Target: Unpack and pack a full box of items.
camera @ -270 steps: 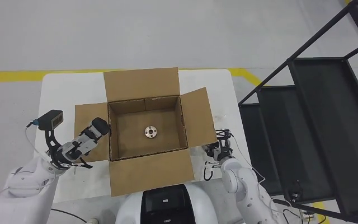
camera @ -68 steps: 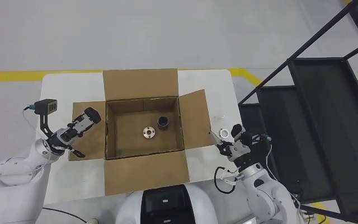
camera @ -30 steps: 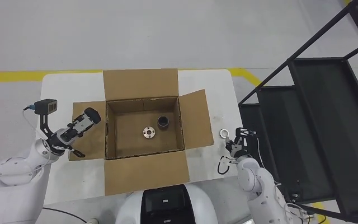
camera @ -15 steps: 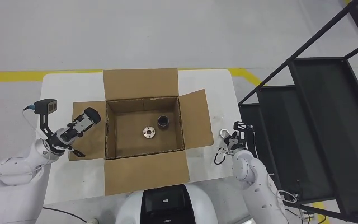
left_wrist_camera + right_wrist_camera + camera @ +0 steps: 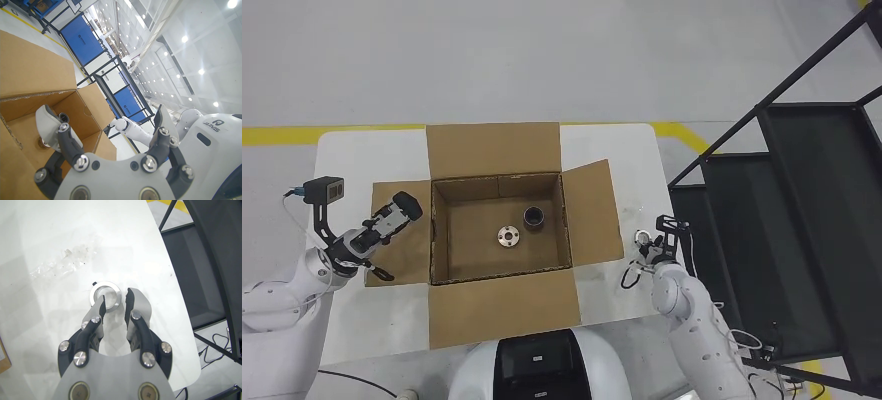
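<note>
The right hand (image 5: pixel 115 294) is low over the white surface (image 5: pixel 56 228) with its fingers partly open, straddling the wall of a silver metal ring (image 5: pixel 93 294). One fingertip sits over the ring's hole and the other just outside its rim, with a thin gap on that side, so the ring is not clamped. The ring lies flat on the surface near its right edge, well apart from the cardboard box (image 5: pixel 492 160). In the top view this hand (image 5: pixel 650 248) is just beside the ring (image 5: pixel 641 238), off the box's right flap. A scrap of clear crumpled plastic (image 5: pixel 62 262) lies on the surface near the ring.

The left hand (image 5: pixel 103 111) is spread wide and holds nothing. From above it (image 5: pixel 402 212) hangs over the box's left flap, pointing toward the box's opening.

The box stands open in the middle of the surface (image 5: pixel 362 160), its four flaps folded out. Inside, on its floor, are a round flanged metal part (image 5: pixel 509 237) and a dark short cylinder (image 5: pixel 533 216) close to each other. A black metal stair frame (image 5: pixel 782 200) stands to the right of the surface.
</note>
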### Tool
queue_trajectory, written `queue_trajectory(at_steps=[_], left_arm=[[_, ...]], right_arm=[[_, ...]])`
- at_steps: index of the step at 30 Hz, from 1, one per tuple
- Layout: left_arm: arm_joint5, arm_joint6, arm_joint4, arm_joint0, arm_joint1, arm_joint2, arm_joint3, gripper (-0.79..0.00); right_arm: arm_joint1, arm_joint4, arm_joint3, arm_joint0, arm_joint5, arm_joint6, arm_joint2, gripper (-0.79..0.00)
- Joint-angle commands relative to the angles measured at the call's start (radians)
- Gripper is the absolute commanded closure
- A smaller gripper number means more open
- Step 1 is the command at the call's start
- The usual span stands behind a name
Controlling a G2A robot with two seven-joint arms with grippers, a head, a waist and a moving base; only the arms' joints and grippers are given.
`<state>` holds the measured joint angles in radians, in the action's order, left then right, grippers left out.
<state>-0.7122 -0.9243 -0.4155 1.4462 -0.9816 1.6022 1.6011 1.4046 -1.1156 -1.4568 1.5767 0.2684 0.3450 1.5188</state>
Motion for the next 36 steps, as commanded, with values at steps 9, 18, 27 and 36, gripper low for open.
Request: queue_trajectory(at_steps=[9,18,27,36], left_arm=[[0.000,0.000,0.000,0.000,0.000,0.000,0.000,-0.785],[0.000,0.000,0.000,0.000,0.000,0.000,0.000,-0.785],[0.000,0.000,0.000,0.000,0.000,0.000,0.000,-0.785],[0.000,0.000,0.000,0.000,0.000,0.000,0.000,-0.785]], right_arm=[[0.002,0.009,0.048,-0.037,0.025,-0.005,-0.010,-0.215],[0.005,0.028,0.047,-0.045,0.050,-0.030,-0.023,0.000],[-0.002,0.076,-0.176,0.098,0.031,-0.096,0.045,0.000],[0.001,0.250,-0.557,0.331,-0.155,-0.280,0.083,0.000]])
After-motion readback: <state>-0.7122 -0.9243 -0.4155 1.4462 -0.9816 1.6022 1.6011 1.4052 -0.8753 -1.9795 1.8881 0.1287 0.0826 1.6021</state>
